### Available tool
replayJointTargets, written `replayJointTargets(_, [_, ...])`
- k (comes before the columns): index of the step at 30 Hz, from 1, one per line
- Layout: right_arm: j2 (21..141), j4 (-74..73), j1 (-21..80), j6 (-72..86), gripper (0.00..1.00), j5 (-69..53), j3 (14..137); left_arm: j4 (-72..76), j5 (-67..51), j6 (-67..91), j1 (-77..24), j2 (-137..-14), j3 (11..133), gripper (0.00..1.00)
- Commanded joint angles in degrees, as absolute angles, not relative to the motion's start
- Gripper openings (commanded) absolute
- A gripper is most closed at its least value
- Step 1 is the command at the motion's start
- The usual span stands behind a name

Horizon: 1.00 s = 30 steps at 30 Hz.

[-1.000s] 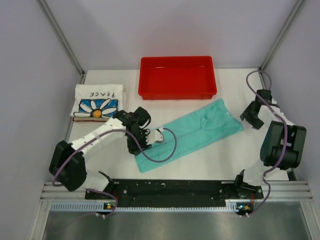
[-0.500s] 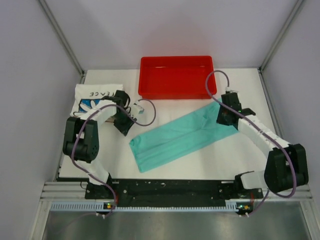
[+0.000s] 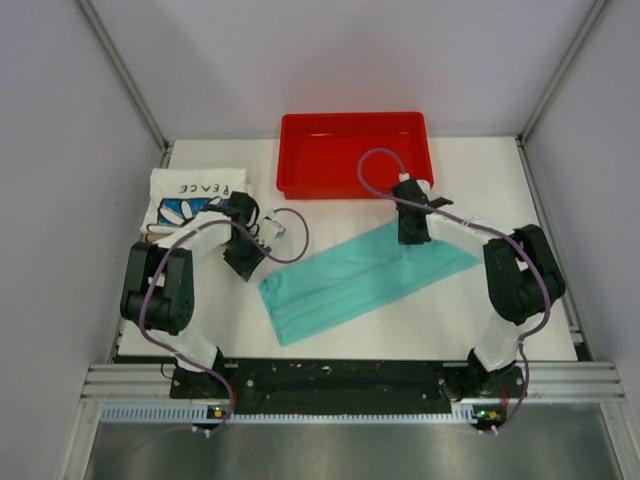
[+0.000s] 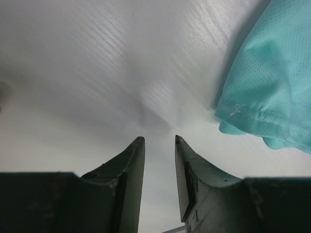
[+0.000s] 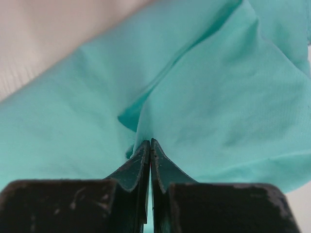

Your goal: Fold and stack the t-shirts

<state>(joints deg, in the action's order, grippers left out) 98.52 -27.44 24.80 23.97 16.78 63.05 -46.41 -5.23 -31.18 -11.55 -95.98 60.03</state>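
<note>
The teal-green t-shirt (image 3: 340,285) lies as a long folded strip slanting across the middle of the table. My right gripper (image 3: 410,238) sits at its upper edge, near the right end. Seen from the right wrist, that gripper (image 5: 150,141) is shut and is just over a raised ridge of the teal cloth (image 5: 228,97). The white daisy-print t-shirt (image 3: 190,195) lies folded at the far left. My left gripper (image 3: 243,262) hovers between the two shirts. In its own wrist view the left gripper (image 4: 159,140) is narrowly open over bare table, empty, with the teal shirt's end (image 4: 272,87) to its right.
A red plastic tray (image 3: 355,187) stands at the back centre, just behind my right gripper. Grey walls close in both sides. The arms' base rail (image 3: 350,380) runs along the near edge.
My right arm swung in from the right and shut over the teal shirt's right end. My left gripper left the teal shirt's left end for a spot beside the white shirt.
</note>
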Motion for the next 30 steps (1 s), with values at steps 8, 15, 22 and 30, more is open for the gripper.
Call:
replayJointTargets(8, [111.4, -33.7, 37.9, 13.1, 0.00, 28.0, 84.6, -46.3, -7.6, -31.9, -10.1, -93.0, 60.1, 0.36])
replayJointTargets(15, [89.8, -30.1, 33.4, 18.4, 0.00, 26.4, 66.0, -48.7, -14.8, -31.3, -10.2, -94.4, 64.2, 0.38])
replayJointTargets(22, [76.2, -25.8, 12.8, 24.0, 0.00, 16.2, 48.4, -50.3, -19.4, -30.1, -13.4, -96.5, 70.0, 0.38])
replayJointTargets(30, [81.5, -17.1, -6.4, 26.6, 0.00, 1.0, 44.6, -47.1, -10.5, -36.4, -22.2, -97.5, 63.5, 0.27])
